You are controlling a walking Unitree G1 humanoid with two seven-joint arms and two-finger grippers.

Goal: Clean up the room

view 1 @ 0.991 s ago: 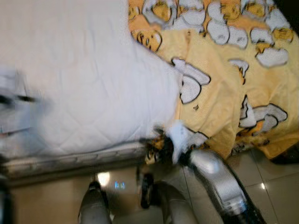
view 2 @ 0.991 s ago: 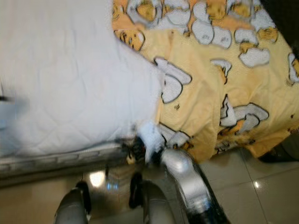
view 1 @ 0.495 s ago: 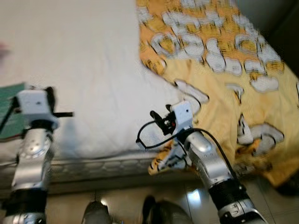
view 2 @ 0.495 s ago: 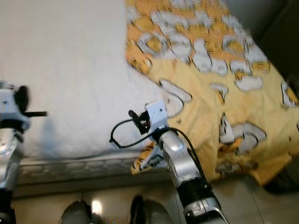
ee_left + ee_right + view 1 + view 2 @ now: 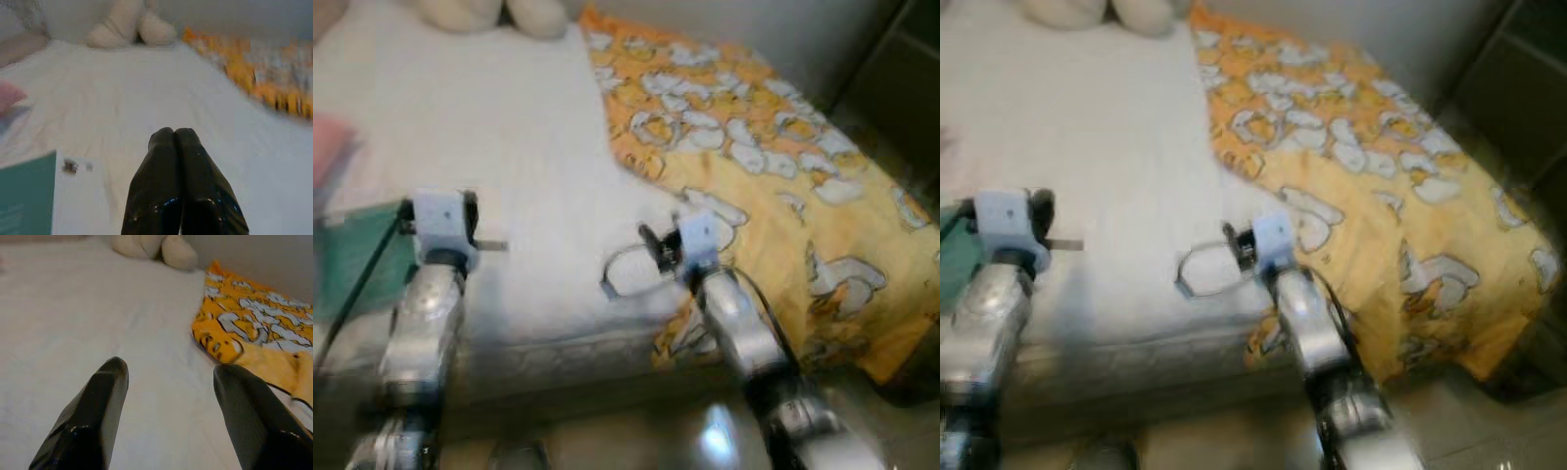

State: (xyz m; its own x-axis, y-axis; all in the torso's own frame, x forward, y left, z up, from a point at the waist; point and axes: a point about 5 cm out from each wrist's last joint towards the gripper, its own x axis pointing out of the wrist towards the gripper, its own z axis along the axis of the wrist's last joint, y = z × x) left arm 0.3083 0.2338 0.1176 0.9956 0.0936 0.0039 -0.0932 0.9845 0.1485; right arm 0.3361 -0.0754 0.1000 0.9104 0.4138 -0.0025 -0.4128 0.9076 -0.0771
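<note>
Glossy beige tiled floor point(image 5: 724, 441) runs along the near side of the bed, and both silver arms rise from it over the near edge of the white quilted mattress point(image 5: 509, 147). The left gripper point(image 5: 182, 142) is held above the mattress near its near-left corner; its two black fingers point(image 5: 161, 186) are pressed together with nothing between them. Just beside that arm, at the near-left edge of the mattress, lies a flat teal green book or booklet with a white margin point(image 5: 29, 196), and a pink item point(image 5: 328, 147), too blurred to identify, lies farther along the left edge. The right gripper point(image 5: 168, 377) is held above the near edge of the mattress, close to where the bedding begins; its fingers point(image 5: 98, 406) are spread wide apart and hold nothing. The yellow blanket printed with white and orange cartoon figures point(image 5: 773, 186) covers the right side of the bed, rumpled, and hangs over the near-right corner toward the floor. At the far edge of the mattress two cream plush rounded shapes point(image 5: 151, 245) rest together against the wall.
</note>
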